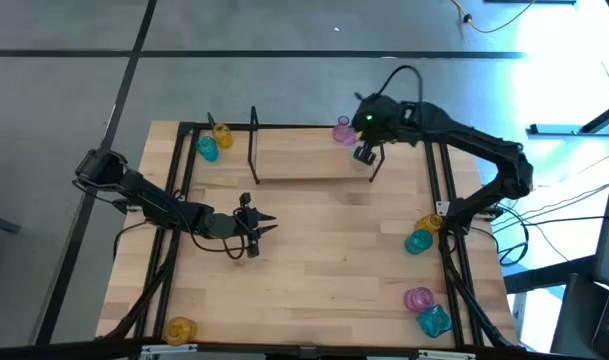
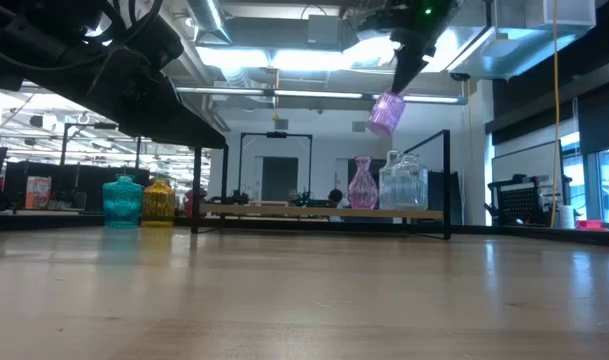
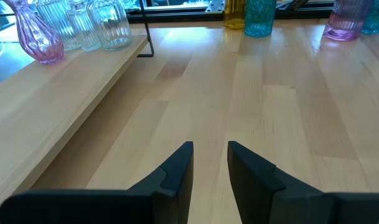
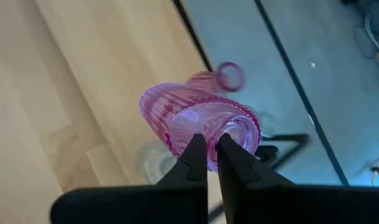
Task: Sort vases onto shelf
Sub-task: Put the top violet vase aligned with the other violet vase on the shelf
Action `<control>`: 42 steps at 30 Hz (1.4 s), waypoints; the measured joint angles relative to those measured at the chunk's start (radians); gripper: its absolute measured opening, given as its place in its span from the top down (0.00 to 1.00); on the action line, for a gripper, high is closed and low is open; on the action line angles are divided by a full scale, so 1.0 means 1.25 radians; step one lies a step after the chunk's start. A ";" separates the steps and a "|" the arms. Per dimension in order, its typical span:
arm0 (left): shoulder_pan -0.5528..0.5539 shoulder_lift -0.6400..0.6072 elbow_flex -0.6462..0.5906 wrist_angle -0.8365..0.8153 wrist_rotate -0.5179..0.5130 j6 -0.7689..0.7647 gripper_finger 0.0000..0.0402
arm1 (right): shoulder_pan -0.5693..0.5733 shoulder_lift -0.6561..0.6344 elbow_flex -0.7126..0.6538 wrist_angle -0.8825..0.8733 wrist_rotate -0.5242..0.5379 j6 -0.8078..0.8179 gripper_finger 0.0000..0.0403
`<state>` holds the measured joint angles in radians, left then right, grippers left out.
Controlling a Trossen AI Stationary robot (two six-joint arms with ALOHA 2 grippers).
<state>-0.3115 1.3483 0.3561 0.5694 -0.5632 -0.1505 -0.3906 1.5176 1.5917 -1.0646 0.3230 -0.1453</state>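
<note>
Pink ribbed glass vase (image 4: 198,127) hangs tilted, its rim pinched by the right gripper (image 4: 212,152); left gripper (image 3: 210,163) slightly parted, empty.

Grey floor (image 1: 284,90) fills the upper frame of the high view. Bright ceiling lights (image 2: 314,60) glow top centre in the low view, a dark doorway (image 2: 278,178) below them.
</note>
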 joint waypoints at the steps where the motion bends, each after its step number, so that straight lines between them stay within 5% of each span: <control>1: 0.000 0.000 0.000 0.000 0.000 0.000 0.77 | 0.005 0.012 0.000 0.002 -0.003 -0.010 0.99; 24: 0.000 0.000 0.000 -0.008 0.000 0.003 0.77 | 0.019 0.227 0.000 0.023 -0.007 -0.141 0.99; 42: -0.001 0.000 0.000 -0.007 0.000 0.003 0.77 | 0.017 0.298 -0.002 0.079 0.039 -0.184 0.99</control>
<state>-0.3122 1.3483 0.3561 0.5606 -0.5632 -0.1471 -0.3691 1.8895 1.5894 -0.9656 0.3716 -0.3748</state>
